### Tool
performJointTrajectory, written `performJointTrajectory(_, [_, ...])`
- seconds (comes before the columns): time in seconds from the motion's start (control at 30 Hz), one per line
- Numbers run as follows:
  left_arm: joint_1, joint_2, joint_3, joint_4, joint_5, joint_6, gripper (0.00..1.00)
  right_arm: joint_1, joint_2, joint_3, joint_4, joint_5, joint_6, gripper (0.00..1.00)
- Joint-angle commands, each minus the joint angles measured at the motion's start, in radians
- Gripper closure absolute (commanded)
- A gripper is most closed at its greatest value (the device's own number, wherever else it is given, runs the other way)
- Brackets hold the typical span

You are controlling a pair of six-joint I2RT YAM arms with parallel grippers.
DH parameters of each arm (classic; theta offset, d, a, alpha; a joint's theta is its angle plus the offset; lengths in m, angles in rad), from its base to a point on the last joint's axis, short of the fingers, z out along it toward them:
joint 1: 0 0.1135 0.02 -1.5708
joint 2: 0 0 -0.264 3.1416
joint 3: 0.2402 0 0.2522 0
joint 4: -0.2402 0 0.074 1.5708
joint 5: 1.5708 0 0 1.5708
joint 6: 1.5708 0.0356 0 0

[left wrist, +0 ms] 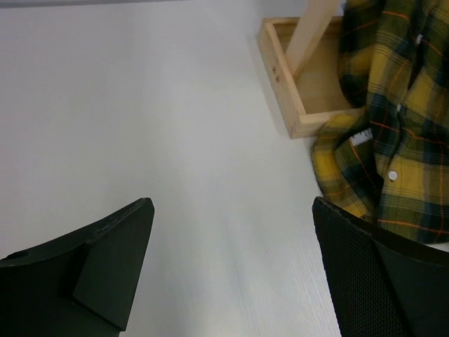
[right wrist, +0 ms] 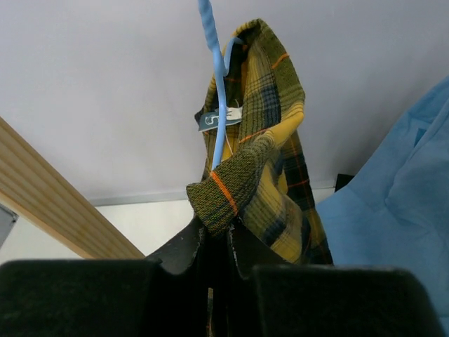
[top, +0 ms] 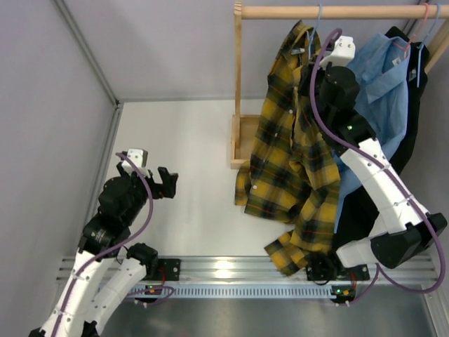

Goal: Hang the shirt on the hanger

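— Right end effector (right wrist: 216,235) is pinched shut on a fold of the shirt (top: 291,161), right up under the hanger (right wrist: 219,105). Where does the garment sit?

— It hangs from the wooden rail (top: 337,12), bunched around the hanger's neck. Most of the plaid falls to the left of the right arm, and the hem trails down towards that arm's base.

— What could go wrong?

— I think the cloth hangs lopsided. If the jaws let go before that shoulder is seated on the wire, the weight could drag the whole shirt off one side and onto the table (top: 189,140). Pulling the fold sideways could also swing the hanger or lift its hook off the rail. And the light blue shirt (top: 389,91) hangs just beside the arm, so it could get snagged.

— Could the left end effector (left wrist: 231,267) help?

— It is spread wide open with nothing in it, hovering over the table well apart from the shirt. It steadies nothing at present.

— What can't you make out?

— The hanger's shoulders are buried in fabric, so I cannot tell whether either side is properly on. From above, the right wrist covers the grip itself. The sleeves are lost in the folds too.
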Motion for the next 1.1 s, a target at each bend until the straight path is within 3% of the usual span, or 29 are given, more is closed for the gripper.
performJointTrajectory(0.0, [0.097, 0.003, 0.001, 0.023, -0.061, -0.040, 0.02, -0.018, -0.053, -0.050, 0.146, -0.022, 0.025, 0.93])
performJointTrajectory(0.07, [0.191, 0.020, 0.002, 0.026, -0.019, -0.052, 0.02, -0.018, -0.070, -0.088, 0.167, -0.040, 0.035, 0.86])
performJointTrajectory(0.17, [0.272, 0.040, -0.004, 0.037, 0.057, -0.064, 0.02, -0.018, -0.097, -0.118, 0.177, -0.082, 0.037, 0.53])
performJointTrajectory(0.2, [0.279, 0.046, -0.004, 0.036, 0.058, -0.064, 0.02, -0.018, -0.108, -0.122, 0.173, -0.088, 0.037, 0.35])
performJointTrajectory(0.33, [0.285, 0.055, -0.009, 0.036, 0.021, -0.071, 0.02, -0.018, -0.217, -0.177, 0.122, -0.114, 0.032, 0.03])
performJointTrajectory(0.43, [0.291, 0.058, -0.007, 0.037, 0.007, -0.075, 0.02, -0.018, -0.322, -0.239, 0.061, -0.129, 0.026, 0.01])
performJointTrajectory(0.7, [0.303, 0.066, 0.001, 0.033, -0.111, -0.103, 0.02, -0.018, -0.675, -0.418, -0.344, -0.223, 0.012, 0.00])
performJointTrajectory(0.87, [0.303, 0.052, -0.001, 0.010, -0.186, -0.130, 0.02, -0.018, -0.872, -0.517, -0.503, -0.147, -0.009, 0.00])
performJointTrajectory(1.07, [0.303, -0.002, -0.009, -0.015, -0.119, -0.112, 0.02, -0.018, -0.981, -0.527, -0.688, -0.070, -0.067, 0.00])
